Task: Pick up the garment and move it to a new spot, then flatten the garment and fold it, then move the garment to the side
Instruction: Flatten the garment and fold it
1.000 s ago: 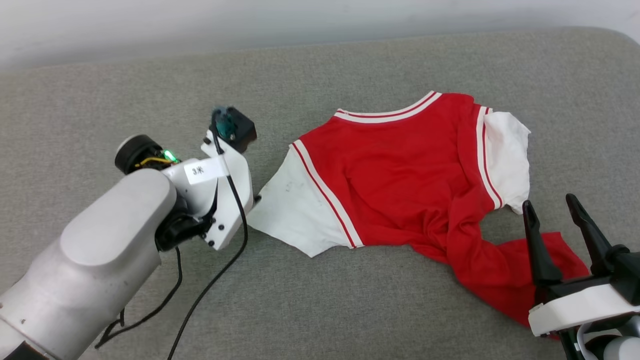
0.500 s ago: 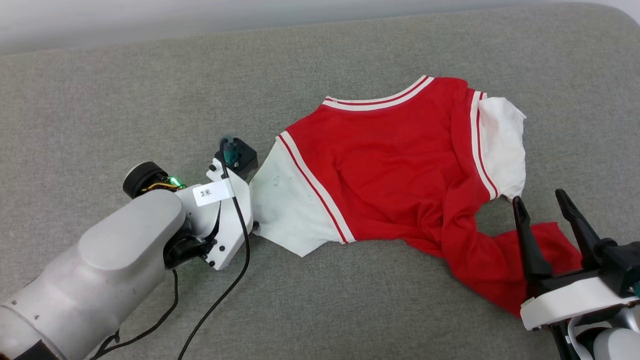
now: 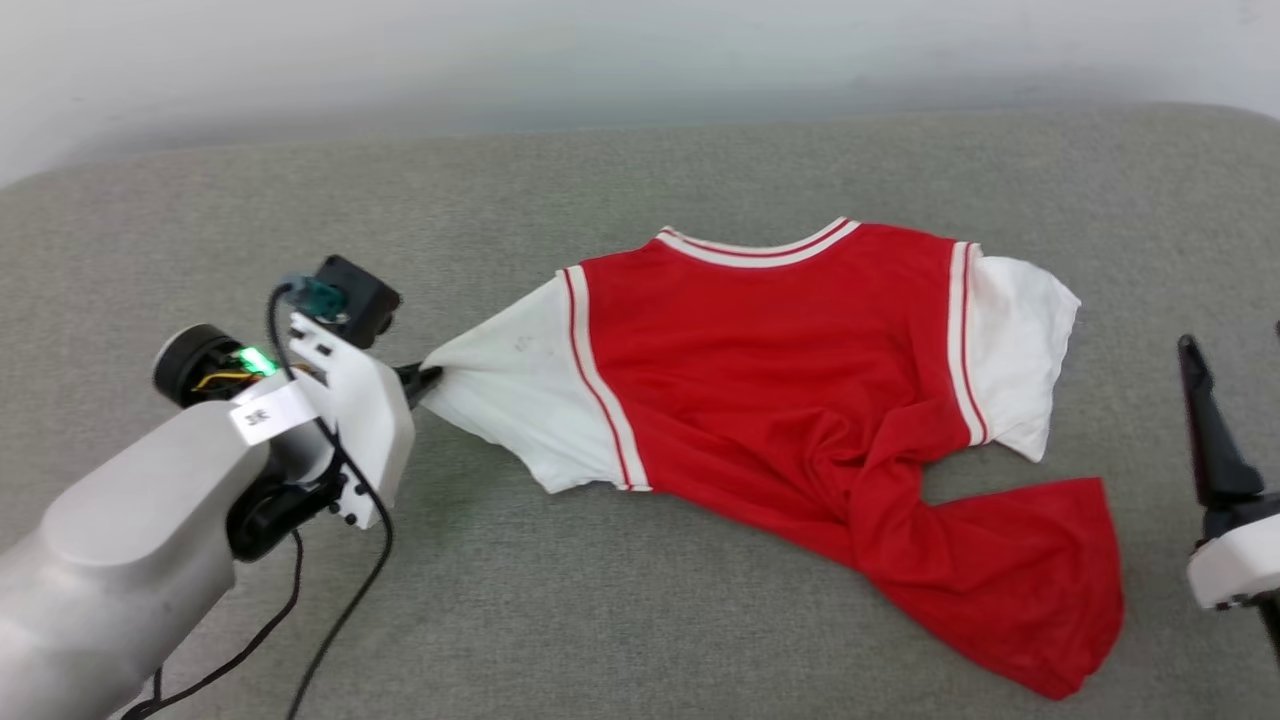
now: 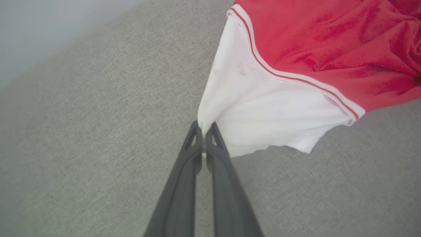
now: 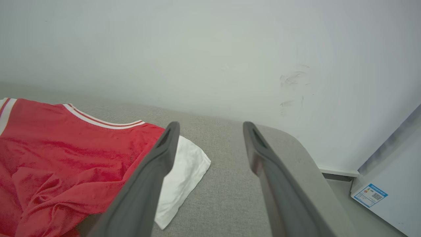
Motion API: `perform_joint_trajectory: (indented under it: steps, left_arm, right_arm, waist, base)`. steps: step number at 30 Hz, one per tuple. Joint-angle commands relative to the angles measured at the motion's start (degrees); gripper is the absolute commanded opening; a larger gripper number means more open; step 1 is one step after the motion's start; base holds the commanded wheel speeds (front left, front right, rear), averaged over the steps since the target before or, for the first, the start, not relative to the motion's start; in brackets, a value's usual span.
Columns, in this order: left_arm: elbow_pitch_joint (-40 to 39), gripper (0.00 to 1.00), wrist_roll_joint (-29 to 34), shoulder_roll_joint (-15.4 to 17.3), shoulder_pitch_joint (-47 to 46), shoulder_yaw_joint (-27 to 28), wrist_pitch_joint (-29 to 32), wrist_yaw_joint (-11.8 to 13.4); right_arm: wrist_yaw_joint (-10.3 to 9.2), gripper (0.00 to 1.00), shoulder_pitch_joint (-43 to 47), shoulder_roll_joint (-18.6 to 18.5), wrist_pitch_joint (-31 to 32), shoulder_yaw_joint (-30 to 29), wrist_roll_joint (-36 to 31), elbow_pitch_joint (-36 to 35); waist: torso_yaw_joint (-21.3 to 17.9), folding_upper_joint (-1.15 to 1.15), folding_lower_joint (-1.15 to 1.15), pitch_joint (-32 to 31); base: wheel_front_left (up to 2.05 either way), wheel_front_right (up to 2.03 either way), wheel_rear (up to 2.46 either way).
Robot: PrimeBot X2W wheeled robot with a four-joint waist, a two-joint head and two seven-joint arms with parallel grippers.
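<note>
The garment (image 3: pixel 780 360), a red T-shirt with white sleeves, lies partly spread on the grey cushion (image 3: pixel 640 620). Its lower red part is twisted and bunched towards the front right. My left gripper (image 3: pixel 425 378) is shut on the tip of the left white sleeve (image 4: pixel 263 108), which is drawn to a taut point at the fingertips (image 4: pixel 204 126). At the right edge of the head view my right gripper (image 3: pixel 1232 340) stands open and holds nothing. It is apart from the garment (image 5: pixel 65 141), beyond the right white sleeve (image 5: pixel 184 171).
A pale wall runs behind the cushion. The cushion's rounded corner (image 5: pixel 296 144) lies just ahead of the right gripper, with a white box bearing a blue label (image 5: pixel 378 184) beyond it. The left arm's black cable (image 3: pixel 340 620) hangs over the cushion.
My left gripper has shut on the white sleeve tip and pulled it left, stretching the garment. The right gripper has come off the red hem, to the right. The head camera has also shifted.
</note>
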Motion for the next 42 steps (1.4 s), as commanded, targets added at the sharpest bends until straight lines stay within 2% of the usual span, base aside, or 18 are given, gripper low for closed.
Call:
perform_joint_trajectory:
  steps: [1, 6, 11, 20, 21, 26, 30, 37, 42]
  left_arm:
    - [-1.41, 0.0, -0.54, 1.46, 1.34, 0.99, -1.07, 1.32]
    - [-7.22, 0.0, -1.92, 6.29, 3.83, 3.4, -3.17, 5.27]
    - [-12.58, 0.0, -2.69, 9.78, 5.81, 4.89, -4.39, 8.63]
    - [-19.55, 0.0, -0.84, 11.23, 5.17, 5.53, -5.44, 11.88]
    - [-19.55, 0.0, -0.84, 11.23, 5.17, 5.53, -5.44, 11.88]
    - [-21.27, 0.0, 0.96, 10.75, 3.46, 5.73, -5.98, 12.53]
    - [-22.19, 0.0, 2.33, 10.28, 2.12, 5.93, -6.49, 12.9]
    - [-23.19, 0.0, 3.81, 9.4, 0.08, 6.15, -7.15, 13.03]
    - [-23.05, 0.0, 4.38, 8.6, -0.72, 6.2, -7.82, 12.92]
  right_arm:
    - [-0.04, 1.0, -1.16, -1.44, 1.59, -0.37, 0.97, -0.86]
    - [-0.05, 1.0, -3.73, -7.24, 8.43, -0.57, 3.94, -2.3]
    - [-0.04, 1.0, -8.11, -14.85, 17.92, 2.89, 9.42, -0.52]
    - [-0.05, 1.0, -18.94, -27.56, 40.1, 14.68, 22.63, 3.38]
    - [-0.05, 1.0, -18.94, -27.56, 40.1, 14.68, 22.63, 3.38]
    - [-0.05, 1.0, -25.96, -29.78, 48.11, 21.19, 25.76, 7.73]
    - [-0.05, 1.0, -30.84, -29.86, 52.01, 24.98, 26.09, 11.95]
    - [-0.05, 1.0, -36.79, -27.43, 51.52, 28.62, 25.09, 19.73]
    - [-0.03, 1.0, -35.94, -27.04, 50.52, 32.95, 24.23, 25.08]
  waist:
    - [1.4, 0.0, 0.0, -1.05]
    - [3.5, 0.0, 0.0, -1.25]
    - [5.61, 0.0, 0.0, -0.42]
    - [8.68, 0.0, 0.0, 4.11]
    - [8.68, 0.0, 0.0, 4.11]
    - [10.14, 0.0, 0.0, 7.61]
    - [11.18, 0.0, 0.0, 10.45]
    - [12.78, 0.0, 0.0, 14.9]
    - [13.23, 0.0, 0.0, 16.4]
  base:
    - [0.0, 0.0, 0.0]
    - [0.0, 0.0, 0.0]
    - [0.0, 0.0, 0.0]
    - [0.0, 0.0, 0.0]
    - [0.0, 0.0, 0.0]
    - [0.0, 0.0, 0.0]
    - [0.0, 0.0, 0.0]
    - [0.0, 0.0, 0.0]
    - [0.0, 0.0, 0.0]
